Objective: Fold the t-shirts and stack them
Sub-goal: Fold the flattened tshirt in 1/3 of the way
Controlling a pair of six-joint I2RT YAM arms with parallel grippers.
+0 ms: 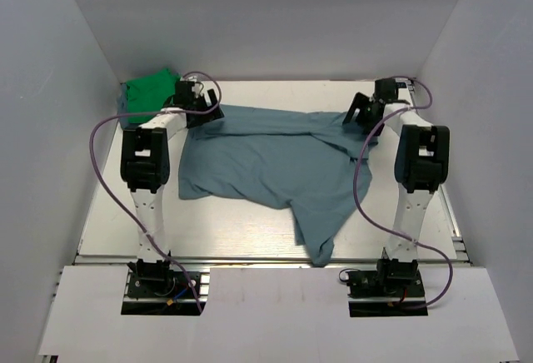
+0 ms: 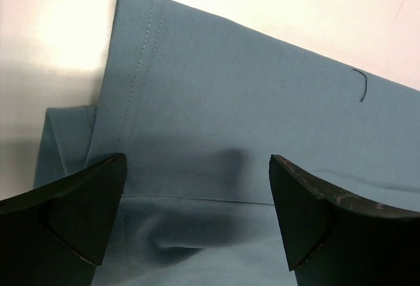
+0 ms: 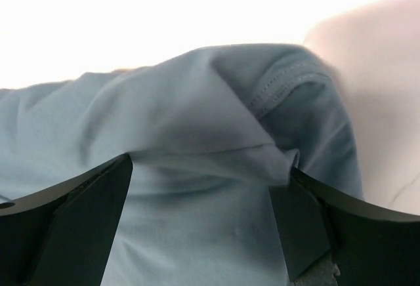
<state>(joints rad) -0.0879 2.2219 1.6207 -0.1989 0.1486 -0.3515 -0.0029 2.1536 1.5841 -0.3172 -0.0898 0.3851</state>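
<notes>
A large blue-grey t-shirt lies spread and rumpled across the middle of the table, one end reaching to the front edge. A bright green t-shirt lies bunched in the back left corner. My left gripper hovers open over the blue-grey shirt's back left corner. In the left wrist view the stitched hem lies ahead of the left gripper, with flat cloth under the wide gap. My right gripper stands open over the shirt's back right part. Between the right gripper's fingers sits a raised fold of cloth, touching the right finger.
White walls close in the table on the left, back and right. A metal rail runs along the front edge. Purple cables loop beside both arms. Bare tabletop shows at the front left and right of the shirt.
</notes>
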